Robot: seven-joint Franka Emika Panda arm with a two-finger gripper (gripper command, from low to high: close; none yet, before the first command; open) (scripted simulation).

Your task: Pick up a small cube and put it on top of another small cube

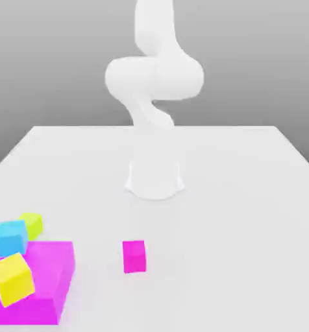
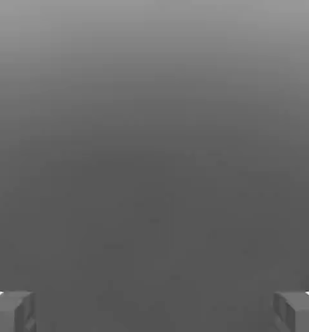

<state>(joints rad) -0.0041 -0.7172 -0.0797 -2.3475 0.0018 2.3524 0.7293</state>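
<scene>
— So, what was the biggest thing on the white table (image 1: 248, 194)?

— The robot arm (image 1: 154, 74), standing tall in the upper middle of the picture. After that came the big flat pink block (image 1: 50, 275) in the lower left corner. A yellow cube (image 1: 12, 279) leaned on it, tilted, and a blue cube (image 1: 12, 237) sat just behind.

— Where was the small cube it had to pick up?

— The little lime cube (image 1: 33, 224) was tucked right beside the blue one, at the left edge, partly hidden. The small pink cube (image 1: 134, 256) sat alone in the lower middle, well apart from the pile.

— And the gripper (image 2: 154, 311)?

— Its two fingers (image 2: 11, 312) were spread wide at the bottom corners of the hand view, with nothing between them.

— How would the lime cube feel?

— Probably light and hard, with flat smooth sides that might slip. I would pinch it on two opposite free sides, since the blue cube crowded one side.
</scene>
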